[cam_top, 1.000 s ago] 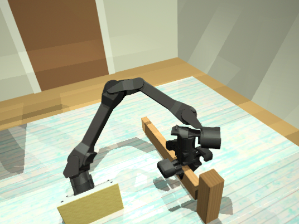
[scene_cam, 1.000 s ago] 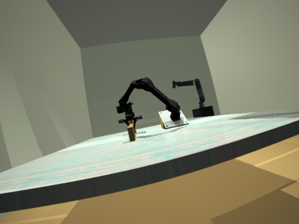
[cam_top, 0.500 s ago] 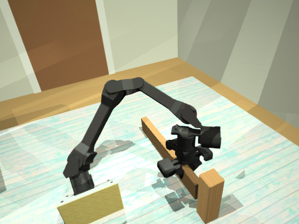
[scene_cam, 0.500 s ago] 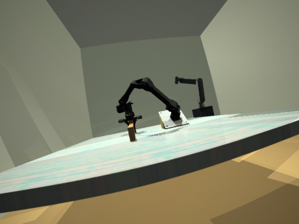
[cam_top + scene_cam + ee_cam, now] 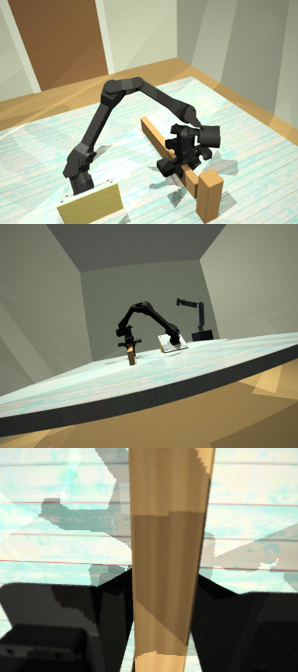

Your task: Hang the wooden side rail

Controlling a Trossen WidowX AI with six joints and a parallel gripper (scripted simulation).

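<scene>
A long wooden side rail (image 5: 156, 139) (image 5: 167, 548) (image 5: 131, 357) runs from the table's middle toward the upright wooden headboard post (image 5: 209, 195). Its near end meets the post's side. The hooks, pins and slot are hidden. My gripper (image 5: 181, 165) (image 5: 129, 345) (image 5: 160, 570) is shut on the rail close to the post, fingers on both sides of it. In the wrist view the rail fills the middle, running up between the dark fingers. The rail's far end (image 5: 144, 121) sits low near the table.
The arm's base (image 5: 82, 182) (image 5: 174, 339) stands on a plate with a tan block (image 5: 92, 204) in front. A second dark arm on a black box (image 5: 201, 335) stands beyond the table. The table edge (image 5: 167, 394) runs in front in the exterior view.
</scene>
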